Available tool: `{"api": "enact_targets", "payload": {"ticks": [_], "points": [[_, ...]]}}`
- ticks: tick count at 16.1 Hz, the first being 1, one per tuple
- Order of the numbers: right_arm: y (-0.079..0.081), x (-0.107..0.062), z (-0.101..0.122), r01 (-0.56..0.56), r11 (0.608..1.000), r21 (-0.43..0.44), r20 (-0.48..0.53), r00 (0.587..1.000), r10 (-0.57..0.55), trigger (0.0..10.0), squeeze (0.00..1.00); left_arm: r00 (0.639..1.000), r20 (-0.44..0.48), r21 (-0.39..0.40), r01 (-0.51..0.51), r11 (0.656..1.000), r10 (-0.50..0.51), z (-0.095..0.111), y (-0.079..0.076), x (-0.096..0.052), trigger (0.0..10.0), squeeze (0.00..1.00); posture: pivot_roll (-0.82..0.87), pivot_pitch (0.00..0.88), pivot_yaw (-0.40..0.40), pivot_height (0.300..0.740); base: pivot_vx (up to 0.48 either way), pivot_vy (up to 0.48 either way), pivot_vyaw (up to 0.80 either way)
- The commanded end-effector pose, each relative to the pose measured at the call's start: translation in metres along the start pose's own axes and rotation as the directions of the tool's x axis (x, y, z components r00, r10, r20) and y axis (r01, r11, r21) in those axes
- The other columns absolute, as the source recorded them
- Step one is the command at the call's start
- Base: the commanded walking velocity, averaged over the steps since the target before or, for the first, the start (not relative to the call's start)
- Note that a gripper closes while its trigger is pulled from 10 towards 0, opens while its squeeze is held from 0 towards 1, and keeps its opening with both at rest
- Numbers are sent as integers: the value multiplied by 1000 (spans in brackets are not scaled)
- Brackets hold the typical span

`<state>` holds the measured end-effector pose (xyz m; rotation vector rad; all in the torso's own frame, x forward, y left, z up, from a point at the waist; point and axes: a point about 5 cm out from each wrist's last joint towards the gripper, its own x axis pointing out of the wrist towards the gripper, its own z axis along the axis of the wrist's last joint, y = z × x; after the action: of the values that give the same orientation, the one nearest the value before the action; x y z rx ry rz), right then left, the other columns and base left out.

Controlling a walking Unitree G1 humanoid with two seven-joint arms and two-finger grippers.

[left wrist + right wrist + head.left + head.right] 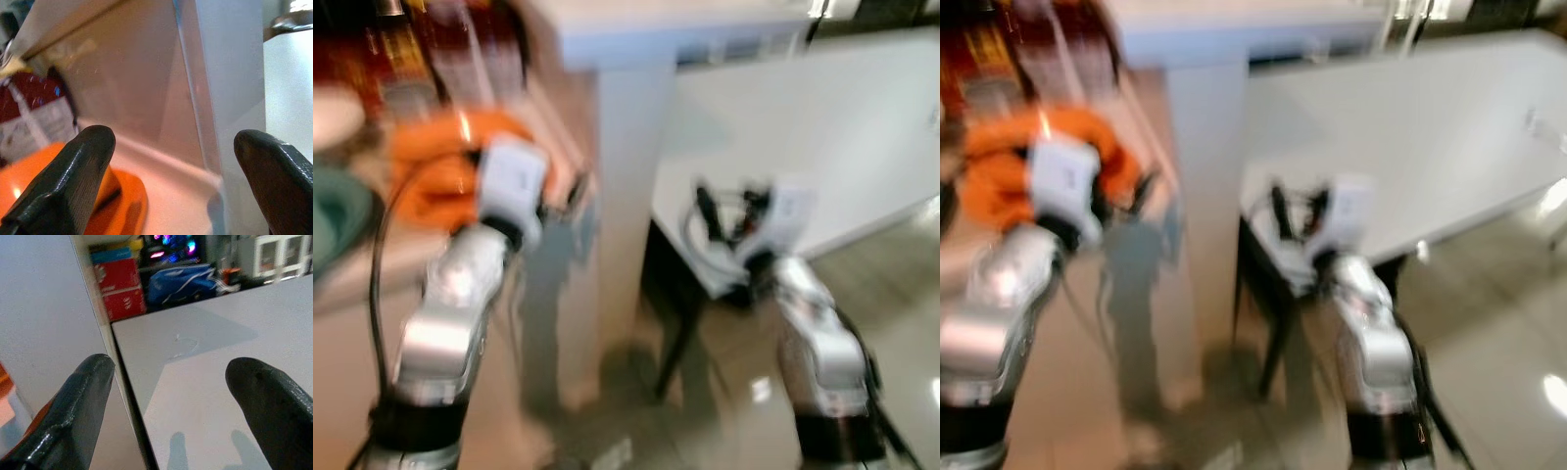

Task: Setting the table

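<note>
The head views are blurred. My left gripper (570, 199) is raised beside a pile of orange dishes (435, 162) on a pinkish shelf. It is open and holds nothing; the left wrist view shows its gripper (171, 161) with an orange dish (122, 200) just below one finger. My right gripper (729, 211) hovers over the near corner of a white table (822, 147). It is open and empty too, and in the right wrist view the gripper (168, 382) frames the bare table top (220, 357).
A white upright panel (626, 147) stands between the shelf and the table. On the shelf are a teal bowl (333, 215), a white plate (333, 113) and bottles (431, 49). The table has a dark leg (680, 323) on shiny tiled floor (901, 294). Red boxes (120, 289) lie beyond the table.
</note>
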<state>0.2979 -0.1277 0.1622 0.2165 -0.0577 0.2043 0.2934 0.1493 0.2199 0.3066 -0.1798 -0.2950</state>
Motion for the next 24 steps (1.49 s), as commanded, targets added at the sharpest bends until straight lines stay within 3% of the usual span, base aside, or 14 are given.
{"api": "enact_targets", "payload": {"ticks": [1,4,6,9,12,15,16,18,19,20,22,24], "points": [[5,2,6,-14,1000,8,29,999,14,10000,0,999,34,17,-10,1000,9,8,6,0,10000,0,198,0,-41,740,0,480,-800],[4,0,7,-16,1000,7,42,999,16,10000,0,997,79,64,-2,998,-4,24,14,3,10000,0,203,0,-41,740,0,480,-227],[5,0,7,-66,998,-12,35,997,66,10000,0,1000,19,115,-21,993,19,18,23,4,10000,0,209,0,-44,740,0,456,0],[2,0,13,-77,997,-8,55,996,77,10000,0,995,50,48,81,996,-84,29,14,9,10000,0,214,0,-42,740,0,0,0],[1,-3,16,-110,994,-6,69,992,110,10000,0,970,121,-12,215,976,-212,48,1,21,10000,0,213,0,-33,740,0,0,0],[0,-5,17,-121,993,1,73,990,120,10000,0,956,133,-62,272,960,-262,57,3,33,10000,0,217,0,-28,740,0,0,0],[0,-6,17,-133,991,-2,73,988,133,10000,0,951,115,-69,295,953,-286,58,5,37,10000,1000,217,0,-22,740,0,0,0],[-2,-7,20,-148,989,-14,76,986,149,10000,0,957,71,-7,282,959,-281,56,8,46,10000,1000,217,0,-22,740,0,0,0],[-2,-7,21,-144,989,-17,77,986,145,10000,0,960,49,30,275,961,-277,53,10,49,10000,682,215,0,-22,740,0,0,0],[-4,-8,21,-141,990,-21,74,987,142,10000,0,952,-8,51,305,951,-305,46,10,55,10000,0,214,0,-23,740,0,0,0],[-4,-8,21,-157,987,-38,51,986,159,10000,0,927,-157,43,352,935,-342,33,17,70,10000,0,211,0,-23,740,0,0,0],[-4,-11,20,-202,979,-42,17,979,202,10000,0,902,-218,19,387,922,-373,38,33,87,10000,0,202,0,-22,740,0,0,0]]}}
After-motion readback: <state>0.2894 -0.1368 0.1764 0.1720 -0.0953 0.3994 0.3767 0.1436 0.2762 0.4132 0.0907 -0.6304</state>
